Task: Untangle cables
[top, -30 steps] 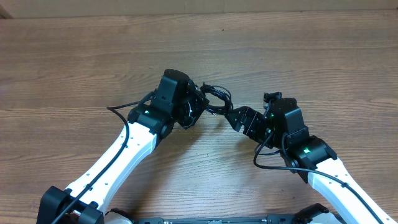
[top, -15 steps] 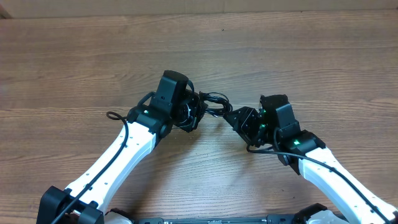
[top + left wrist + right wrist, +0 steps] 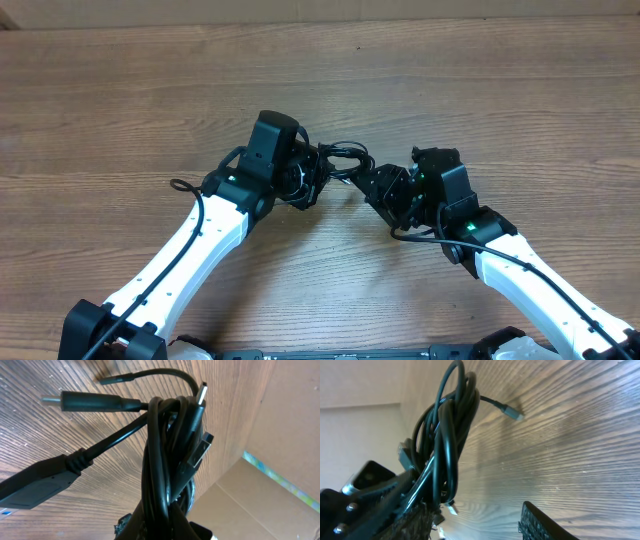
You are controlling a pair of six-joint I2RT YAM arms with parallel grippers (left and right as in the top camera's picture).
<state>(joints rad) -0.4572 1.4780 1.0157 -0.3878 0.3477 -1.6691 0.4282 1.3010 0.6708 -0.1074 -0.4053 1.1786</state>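
The cables [image 3: 341, 160] are one small black bundle between the two grippers at the middle of the table. My left gripper [image 3: 312, 172] is shut on the bundle; in the left wrist view the cables [image 3: 165, 460] rise straight out of the jaws [image 3: 165, 527], with several plug ends, some silver-tipped, sticking out. My right gripper [image 3: 372, 184] is open just right of the bundle. In the right wrist view the cables [image 3: 445, 445] hang by its left finger, and the gap between the fingers [image 3: 477, 520] holds nothing.
The wooden table [image 3: 480, 90] lies all around. A cardboard wall [image 3: 250, 505] stands along its far edge. Thicker black wires run along both arms, one looping out by the left arm [image 3: 182, 186].
My right arm has moved left, bringing its open gripper up to the bundle. The left gripper keeps hold of the cables and has barely shifted.
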